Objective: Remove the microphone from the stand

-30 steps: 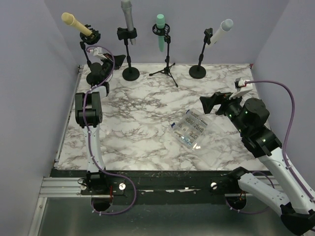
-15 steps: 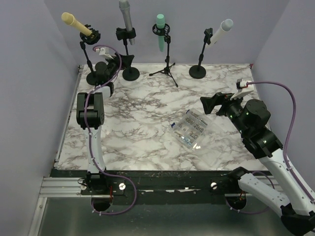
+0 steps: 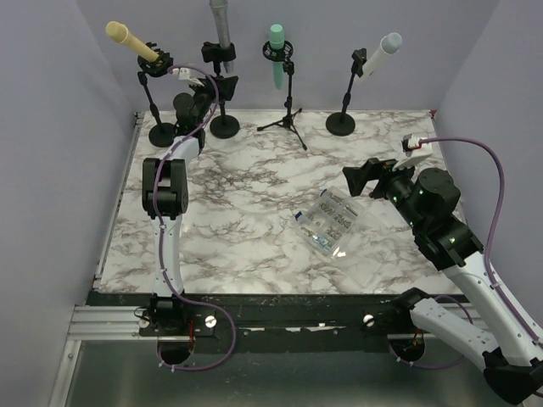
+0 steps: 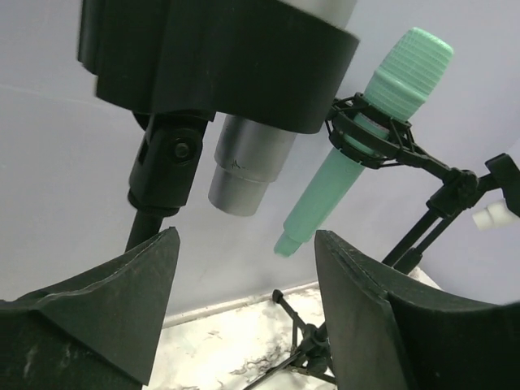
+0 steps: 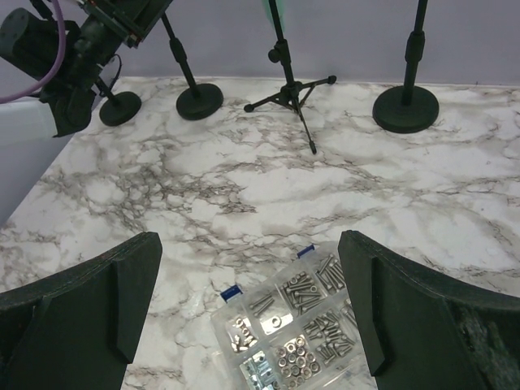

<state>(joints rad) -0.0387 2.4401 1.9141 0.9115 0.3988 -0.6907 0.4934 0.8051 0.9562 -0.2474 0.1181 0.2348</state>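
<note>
Four microphones sit in stands along the back wall: a yellow one (image 3: 127,38), a grey one (image 3: 222,21), a green one (image 3: 277,55) and a white one (image 3: 383,51). My left gripper (image 3: 214,85) is raised just below the black clip (image 3: 218,55) that holds the grey microphone. In the left wrist view that clip (image 4: 219,57) and the grey microphone's lower end (image 4: 244,171) hang right above my open left gripper (image 4: 248,301), with nothing between its fingers. The green microphone (image 4: 366,138) is further right. My right gripper (image 3: 363,176) hovers open over the table's right side.
A clear plastic box of screws and nuts (image 3: 329,225) lies on the marble table (image 3: 246,246), below my right gripper (image 5: 248,309). The stands' round bases (image 5: 199,101) and a tripod (image 5: 292,101) line the back edge. Purple walls close in the back and both sides.
My left gripper has opened from shut, and has risen and moved right, from beside the yellow microphone's stand to under the grey microphone's clip. The right arm has barely moved.
</note>
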